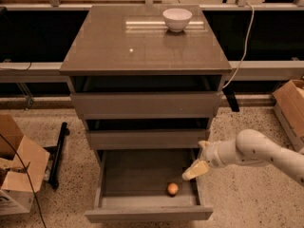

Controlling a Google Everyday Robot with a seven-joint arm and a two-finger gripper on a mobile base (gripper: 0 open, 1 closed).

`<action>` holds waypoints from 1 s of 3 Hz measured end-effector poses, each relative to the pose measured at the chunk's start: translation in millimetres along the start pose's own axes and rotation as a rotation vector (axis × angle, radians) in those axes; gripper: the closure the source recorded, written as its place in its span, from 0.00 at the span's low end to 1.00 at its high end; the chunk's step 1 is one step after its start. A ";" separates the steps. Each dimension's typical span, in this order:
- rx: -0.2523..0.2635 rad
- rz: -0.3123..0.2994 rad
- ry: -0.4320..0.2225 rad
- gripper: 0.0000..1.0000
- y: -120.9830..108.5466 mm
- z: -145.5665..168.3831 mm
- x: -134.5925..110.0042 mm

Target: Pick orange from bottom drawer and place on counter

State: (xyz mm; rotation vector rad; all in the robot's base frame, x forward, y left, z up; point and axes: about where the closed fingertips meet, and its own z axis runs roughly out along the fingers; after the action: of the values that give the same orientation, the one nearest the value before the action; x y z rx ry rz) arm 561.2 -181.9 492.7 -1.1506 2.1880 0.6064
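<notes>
The orange point(172, 188) lies on the floor of the open bottom drawer point(147, 214), near its front right corner. My gripper point(199, 157) comes in from the right on a white arm and hangs over the drawer's right edge, above and just right of the orange, not touching it. Its two pale fingers are spread apart and hold nothing. The counter point(118, 46) is the glossy top slab of the cabinet.
A white bowl point(177, 19) stands at the back right of the counter. The two upper drawers are slightly pulled out. Cardboard boxes sit on the floor at left point(19, 175) and right point(289, 108). A white cable point(242, 46) hangs at the cabinet's right.
</notes>
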 end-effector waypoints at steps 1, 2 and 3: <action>-0.030 0.024 0.002 0.00 6.8 18.7 16.4; -0.013 0.029 0.005 0.00 9.8 33.5 18.3; 0.006 0.037 -0.025 0.00 0.6 67.5 26.0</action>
State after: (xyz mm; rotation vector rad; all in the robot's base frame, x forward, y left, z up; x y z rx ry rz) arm 568.1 -154.1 426.2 -1.0962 2.1929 0.6265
